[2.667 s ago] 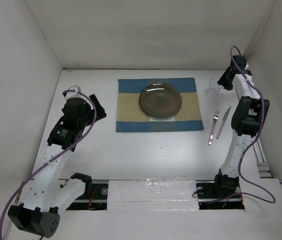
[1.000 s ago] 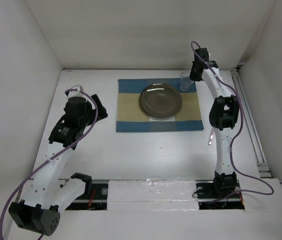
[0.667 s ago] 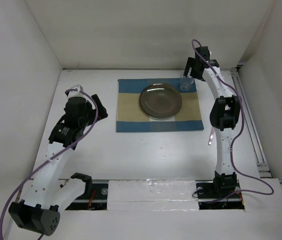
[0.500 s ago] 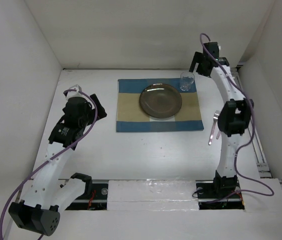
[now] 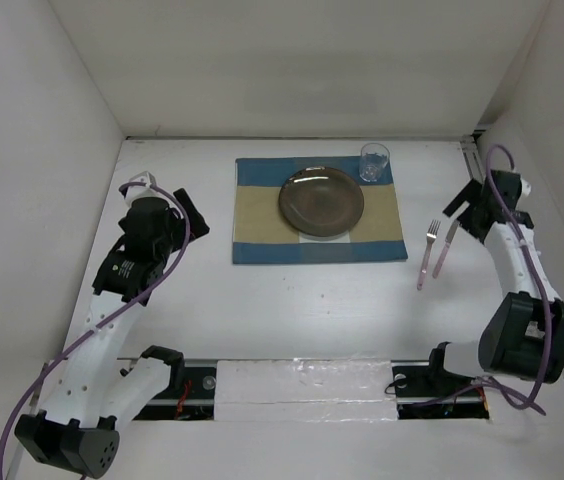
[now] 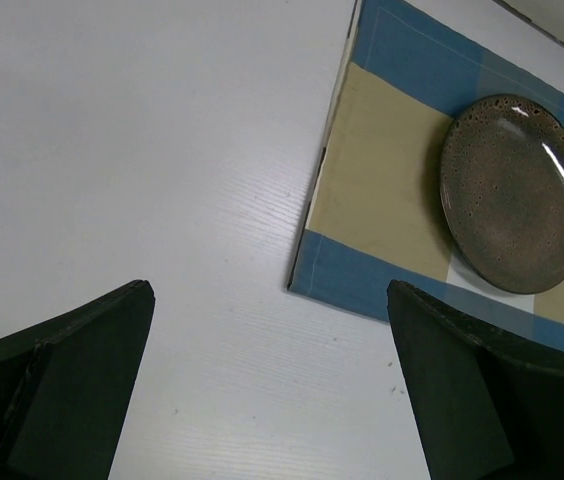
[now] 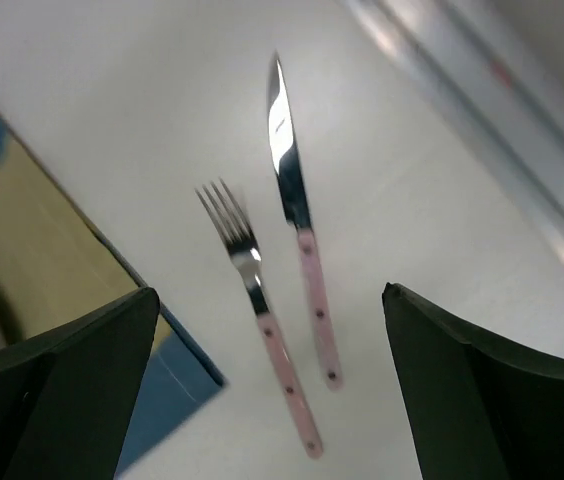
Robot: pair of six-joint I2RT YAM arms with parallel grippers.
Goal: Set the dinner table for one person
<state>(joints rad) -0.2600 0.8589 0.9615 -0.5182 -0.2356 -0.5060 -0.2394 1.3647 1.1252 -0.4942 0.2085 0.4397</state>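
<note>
On the white dinner table (image 5: 292,300) lies a blue-and-tan placemat (image 5: 262,215) with a brown plate (image 5: 321,201) in its middle. A clear glass (image 5: 373,162) stands upright at the mat's far right corner. Right of the mat, a pink-handled fork (image 5: 426,255) and knife (image 5: 446,245) lie side by side. My right gripper (image 5: 465,207) hangs open and empty above their tips; its wrist view shows the fork (image 7: 262,310) and knife (image 7: 297,230) between the spread jaws (image 7: 270,290). My left gripper (image 5: 188,210) is open and empty over bare table left of the mat (image 6: 382,170), plate (image 6: 515,193) beyond.
White walls close in the table on the left, back and right. A metal rail (image 5: 522,310) runs along the right edge, also seen as the rail (image 7: 482,110) behind the knife. The arm bases sit on a strip (image 5: 302,385) at the near edge.
The right gripper let go of the glass on the mat's far right corner, opened, and swung back right to hang over the fork and knife. The left arm barely shifted.
</note>
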